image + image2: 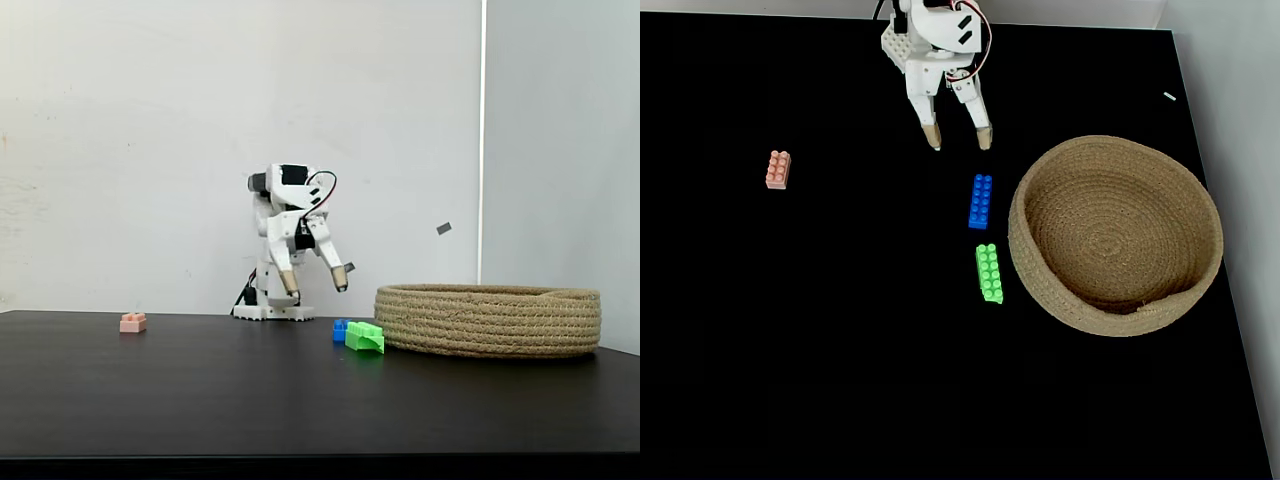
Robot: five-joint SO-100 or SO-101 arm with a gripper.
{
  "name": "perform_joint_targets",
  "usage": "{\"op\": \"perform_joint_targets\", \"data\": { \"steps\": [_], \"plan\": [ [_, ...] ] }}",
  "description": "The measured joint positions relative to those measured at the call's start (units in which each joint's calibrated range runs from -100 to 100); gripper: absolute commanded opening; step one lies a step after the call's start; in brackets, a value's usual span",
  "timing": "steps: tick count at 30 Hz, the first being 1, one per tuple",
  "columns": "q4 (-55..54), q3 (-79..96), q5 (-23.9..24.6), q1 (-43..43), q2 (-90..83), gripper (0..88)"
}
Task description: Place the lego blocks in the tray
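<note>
Three lego blocks lie on the black table. The pale pink one [133,322] [778,169] sits far to the left. The blue one [340,330] [981,200] and the bright green one [365,337] [989,272] lie just left of the tray [490,320] [1040,290], a round coiled-rope basket with nothing inside. My gripper [316,285] [958,138] hangs open above the table, fingers spread, holding nothing. It is behind the blue block and clear of it in both fixed views.
The white arm base [268,311] stands at the table's back edge against a white wall. A white panel borders the table on the right in both fixed views. Bare tabletop stretches between the pink block and the others.
</note>
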State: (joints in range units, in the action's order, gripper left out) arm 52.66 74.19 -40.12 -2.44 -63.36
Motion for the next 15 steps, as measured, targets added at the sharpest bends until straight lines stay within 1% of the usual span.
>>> {"op": "perform_joint_targets", "data": {
  "steps": [5, 15],
  "plan": [
    [-0.32, -8.22, 2.10, -0.65, 14.67, 27.0],
    [-0.97, -21.30, 2.74, -0.90, 32.91, 27.7]
  ]
}}
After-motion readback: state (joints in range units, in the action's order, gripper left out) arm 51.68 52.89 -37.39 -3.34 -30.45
